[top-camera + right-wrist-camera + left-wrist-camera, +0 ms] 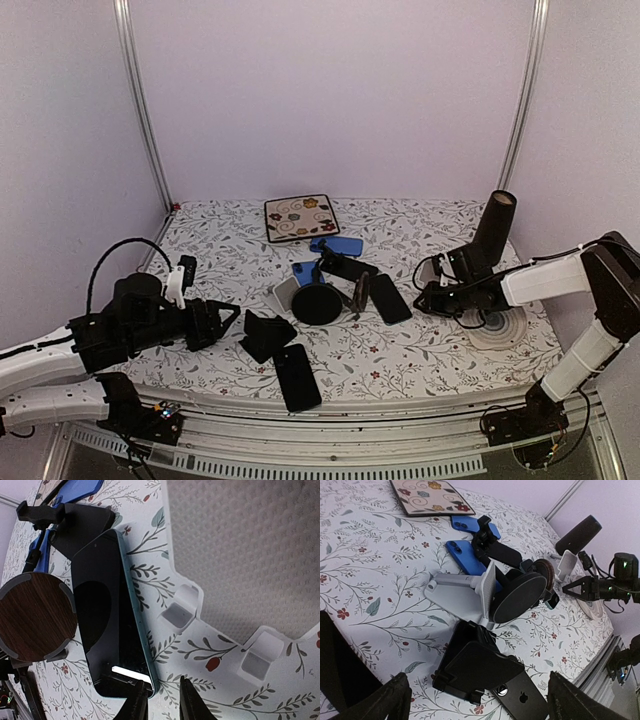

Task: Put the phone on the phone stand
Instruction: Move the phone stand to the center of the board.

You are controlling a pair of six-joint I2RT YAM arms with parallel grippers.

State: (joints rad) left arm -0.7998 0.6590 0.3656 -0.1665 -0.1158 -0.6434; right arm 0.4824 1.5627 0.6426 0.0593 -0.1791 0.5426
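Note:
A black phone [107,625] with a teal edge lies on the flowered cloth, next to a round wooden stand [37,615]. My right gripper [164,684] has its jaws drawn to a narrow gap over the phone's near corner. The left finger overlaps that corner and the right finger sits just outside the teal edge. A white phone stand [240,555] with a dotted pad and two hooks is right of the phone. From above, the right gripper [422,298] sits low beside the phone [390,298]. My left gripper [228,320] is open and holds nothing, with a black stand [480,662] ahead of it.
Another black phone [522,700] lies against the black stand. A grey stand with a round black disc [517,597] stands mid-table, with two blue phones [470,525] and a flowered tile [427,497] behind it. A dark cylinder [495,225] and a ringed pad [500,330] are near the right arm.

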